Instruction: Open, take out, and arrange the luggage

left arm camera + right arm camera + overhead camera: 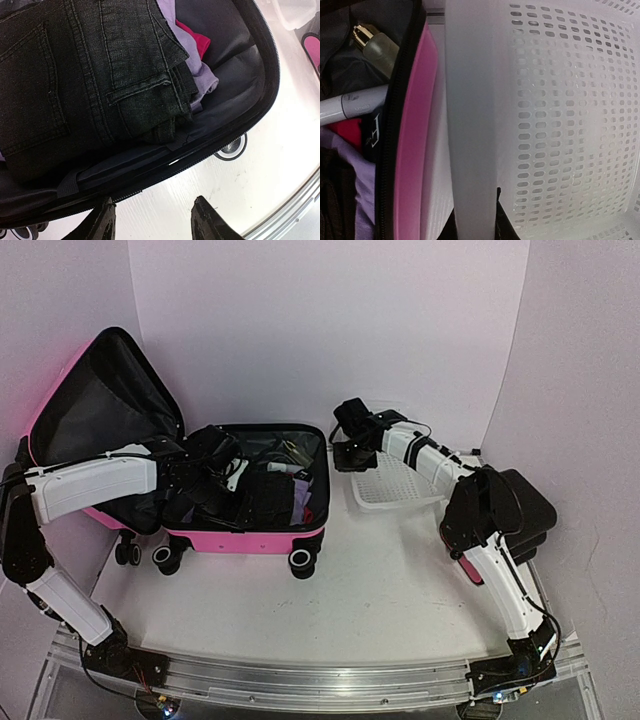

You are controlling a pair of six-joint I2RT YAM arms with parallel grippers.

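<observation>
The luggage (250, 538), a bright-pink hard-shell suitcase, lies open at centre-left of the overhead view, its lid (100, 400) propped up toward the upper left and its base packed full. The shell looks stiff and smooth, so it would likely slide on its wheels if pushed. The contents could be held too. The folded dark jeans (85, 85) look soft and fairly heavy, best pinched at a thick folded edge, while the lavender garment (195, 70) beside them is thin and limp. The left claw (155, 225) hangs open just outside the black zip rim (220, 145), above bare tabletop (260, 165) near a wheel (231, 147). Lifting the clothes means clearing that raised rim. A gold-capped bottle (375, 45) and a white tube (350, 107) at the base's far end look hard and slippery, and the bottle may be fragile. The right claw (474, 227) appears closed on the rim of the white mesh basket (560, 125), which sits just beside the pink shell with little gap. Open tabletop lies along the lower middle of the overhead view, and a stack of black cases (525, 505) crowds the right.
</observation>
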